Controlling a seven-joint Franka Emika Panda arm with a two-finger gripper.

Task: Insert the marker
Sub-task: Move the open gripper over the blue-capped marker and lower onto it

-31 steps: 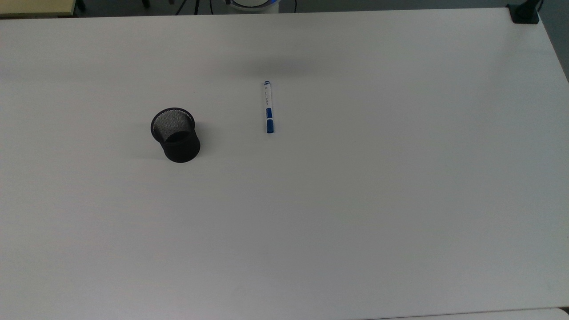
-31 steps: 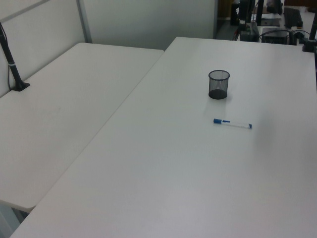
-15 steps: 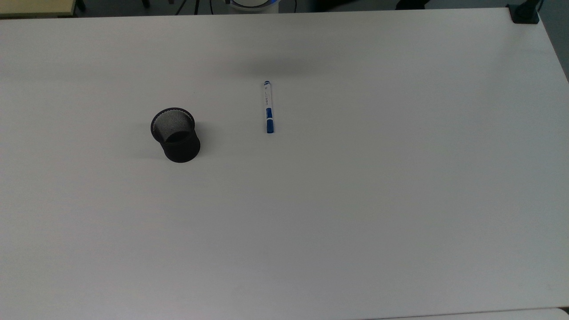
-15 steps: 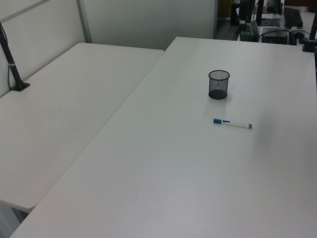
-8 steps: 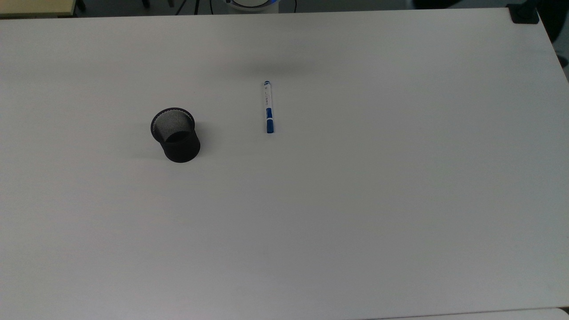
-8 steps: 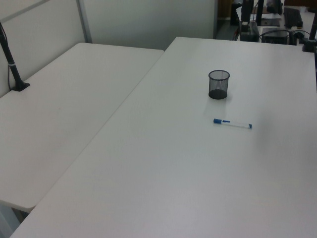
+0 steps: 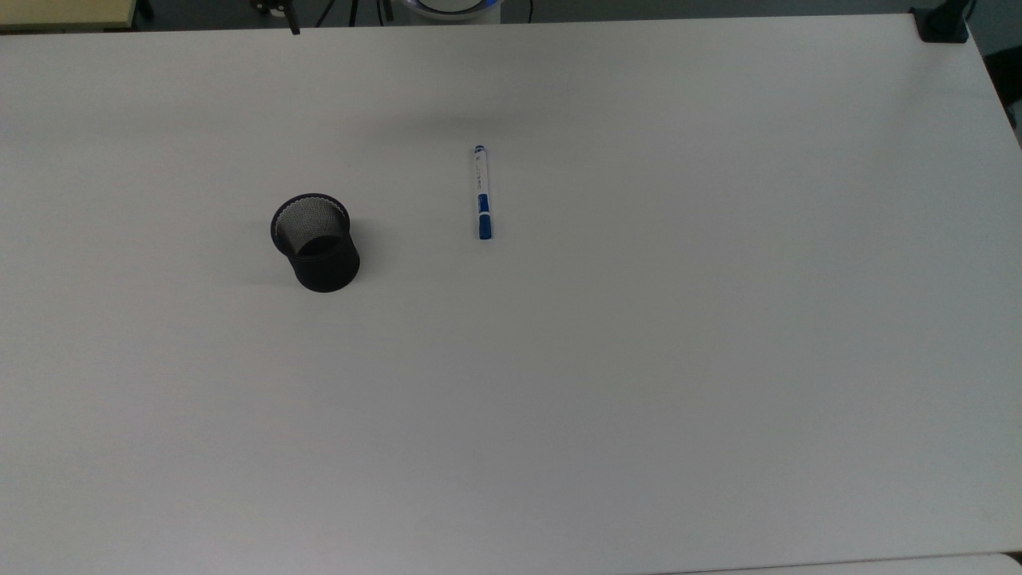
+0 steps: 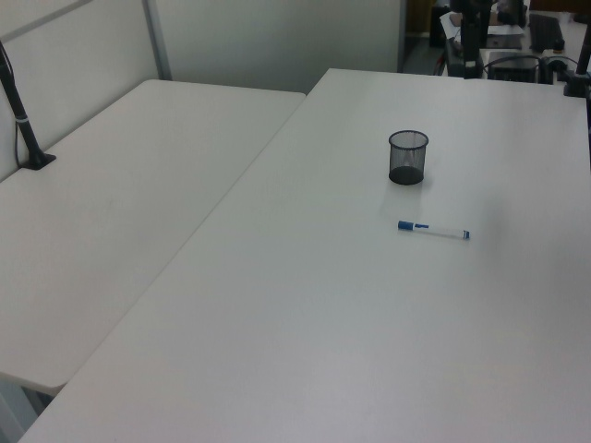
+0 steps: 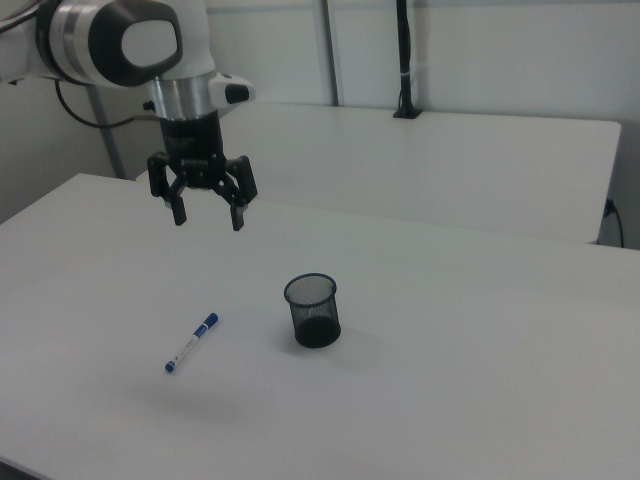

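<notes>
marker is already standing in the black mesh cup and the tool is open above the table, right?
Not quite. The marker lies flat on the table, apart from the black mesh cup, as the right view shows. The tool is indeed open above the table.

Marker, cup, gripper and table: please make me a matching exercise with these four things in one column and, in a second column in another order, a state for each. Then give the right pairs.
Column 1
1. marker
2. cup
3. gripper
4. table

Column 2
A. standing upright, with its mouth open at the top
B. white, with two things resting on it
C. lying flat, touched by nothing but the table
D. hanging in the air with its fingers spread, holding nothing

Right pairs: 1-C, 2-A, 3-D, 4-B
</notes>
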